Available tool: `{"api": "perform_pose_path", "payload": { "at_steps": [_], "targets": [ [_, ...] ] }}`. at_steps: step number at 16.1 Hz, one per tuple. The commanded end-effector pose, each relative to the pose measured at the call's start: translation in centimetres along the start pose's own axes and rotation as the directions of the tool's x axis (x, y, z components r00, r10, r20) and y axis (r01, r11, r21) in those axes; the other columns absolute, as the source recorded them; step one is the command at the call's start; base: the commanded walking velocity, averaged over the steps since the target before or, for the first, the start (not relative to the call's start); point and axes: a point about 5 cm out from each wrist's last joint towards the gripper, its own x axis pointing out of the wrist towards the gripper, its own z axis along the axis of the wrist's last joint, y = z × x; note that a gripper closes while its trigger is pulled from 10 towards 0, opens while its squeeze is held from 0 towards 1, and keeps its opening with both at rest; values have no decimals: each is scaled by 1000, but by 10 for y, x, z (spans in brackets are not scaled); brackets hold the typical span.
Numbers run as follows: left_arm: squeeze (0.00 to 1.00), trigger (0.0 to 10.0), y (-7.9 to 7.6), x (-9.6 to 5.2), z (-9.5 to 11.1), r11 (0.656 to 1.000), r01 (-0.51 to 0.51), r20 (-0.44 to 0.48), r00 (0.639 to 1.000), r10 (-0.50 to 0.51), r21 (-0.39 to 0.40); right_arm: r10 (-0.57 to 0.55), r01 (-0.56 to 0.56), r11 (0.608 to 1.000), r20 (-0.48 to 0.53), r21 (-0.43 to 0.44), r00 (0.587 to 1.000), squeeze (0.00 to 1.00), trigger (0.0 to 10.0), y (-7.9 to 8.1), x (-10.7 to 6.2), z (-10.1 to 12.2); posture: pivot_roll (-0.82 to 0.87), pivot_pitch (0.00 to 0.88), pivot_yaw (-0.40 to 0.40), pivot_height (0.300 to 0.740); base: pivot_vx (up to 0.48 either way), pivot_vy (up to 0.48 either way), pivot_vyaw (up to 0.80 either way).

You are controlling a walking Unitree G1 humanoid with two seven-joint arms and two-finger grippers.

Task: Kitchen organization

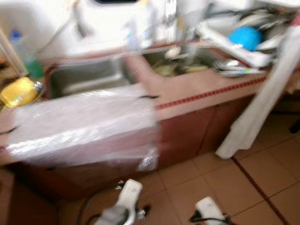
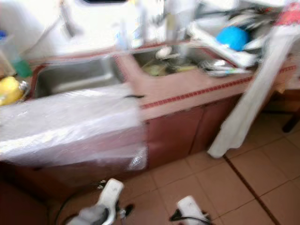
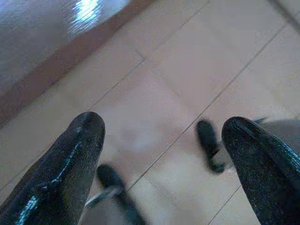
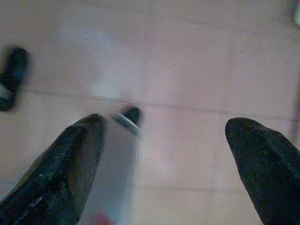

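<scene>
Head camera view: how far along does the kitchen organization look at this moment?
Nothing looks done yet. The right basin holds dirty dishes, and the crowded white dish rack carries a blue bowl. Clear plastic sheeting drapes the counter edge. Nothing is in hand: left gripper and right gripper hang open over the tiled floor. All sorting remains.

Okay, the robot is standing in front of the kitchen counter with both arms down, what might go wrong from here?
1. The plastic sheet drapes over the counter edge and hangs loose; a rising left tool might snag it and drag it off.
2. The white cloth hangs to the floor beside the cabinet, so a step to the right may catch it and pull on the piled dish rack.
3. The head views are blurred, so a reach toward the sink may be misjudged.
</scene>
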Motion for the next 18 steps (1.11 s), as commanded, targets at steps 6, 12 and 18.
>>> {"api": "perform_pose_path", "payload": {
  "at_steps": [6,12,18],
  "targets": [
    [0,10000,6,-1,2,1000,-13,0,1000,13,23,7,-8,1000,10,27,1000,0,10000,6,1,5,-69,0,71,740,0,0,0],
    [0,10000,39,-10,32,1000,-11,159,987,11,-1,-13,-22,982,183,188,983,0,10000,1,3,42,-85,0,84,740,0,0,0],
    [0,10000,55,-25,38,999,16,332,943,-4,-34,-5,-85,972,381,220,925,0,10000,-7,-3,75,28,0,31,740,0,0,0]
  ]
}}
